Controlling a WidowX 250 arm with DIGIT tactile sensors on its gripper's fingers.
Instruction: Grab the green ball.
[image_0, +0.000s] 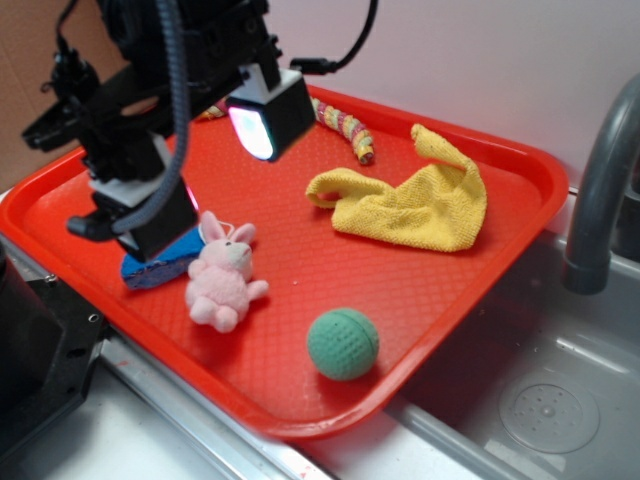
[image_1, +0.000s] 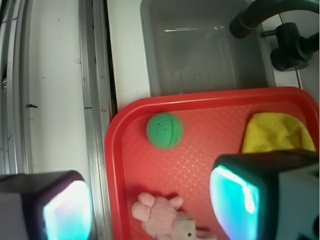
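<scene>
The green ball (image_0: 343, 343) (image_1: 164, 130), teal dimpled rubber, rests on the red tray (image_0: 300, 240) (image_1: 200, 165) near its front edge. My gripper (image_0: 215, 175) (image_1: 150, 210) hangs open above the tray's left part, with nothing between its glowing pads (image_1: 235, 200). It is over a pink plush bunny (image_0: 225, 278) (image_1: 165, 220) and well apart from the ball, which lies ahead of it in the wrist view.
A yellow cloth (image_0: 410, 200) (image_1: 275, 132) lies crumpled on the tray's right part, a striped rope toy (image_0: 345, 128) at the back. A blue item (image_0: 160, 265) peeks from under the gripper. A grey sink (image_1: 205, 50) and faucet (image_0: 600, 190) lie beyond the tray.
</scene>
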